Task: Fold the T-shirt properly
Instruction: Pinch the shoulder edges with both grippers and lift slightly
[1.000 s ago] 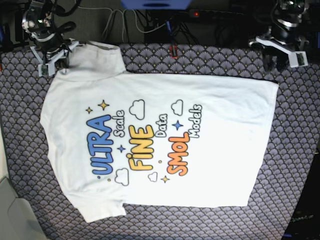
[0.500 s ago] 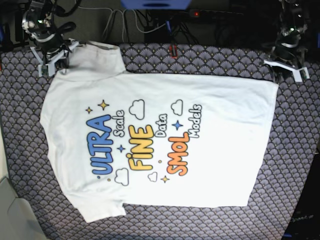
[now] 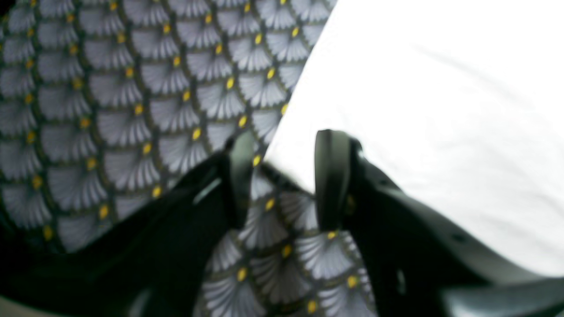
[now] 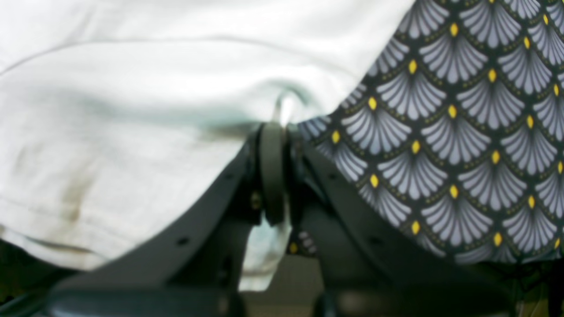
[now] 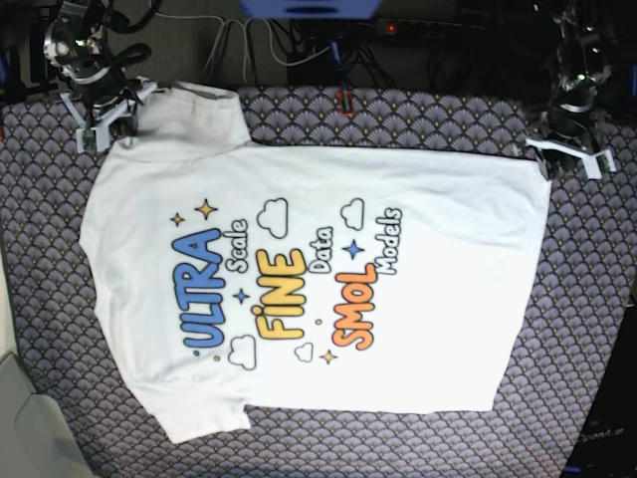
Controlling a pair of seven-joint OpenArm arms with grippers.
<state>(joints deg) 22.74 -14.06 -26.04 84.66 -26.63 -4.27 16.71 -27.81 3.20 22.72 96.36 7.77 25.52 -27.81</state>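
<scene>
The white T-shirt (image 5: pixel 299 279) lies flat and print-up on the table, collar end to the left and hem to the right. My right gripper (image 5: pixel 100 127) is at the far left sleeve. In the right wrist view the right gripper (image 4: pixel 273 132) is shut on the white sleeve fabric (image 4: pixel 132 110). My left gripper (image 5: pixel 567 154) is at the far right hem corner. In the left wrist view the left gripper (image 3: pixel 285 176) is open, with its fingers on either side of the shirt's corner (image 3: pixel 440 110), low over the cloth.
A grey-and-black fan-patterned cloth (image 5: pixel 587 299) covers the table under the shirt. Cables and dark equipment (image 5: pixel 299 40) run along the back edge. A grey surface (image 5: pixel 25 428) sits at the bottom left corner.
My left gripper has come down and slightly right, from above the back edge to the shirt's far right hem corner. The right gripper and the shirt have stayed put.
</scene>
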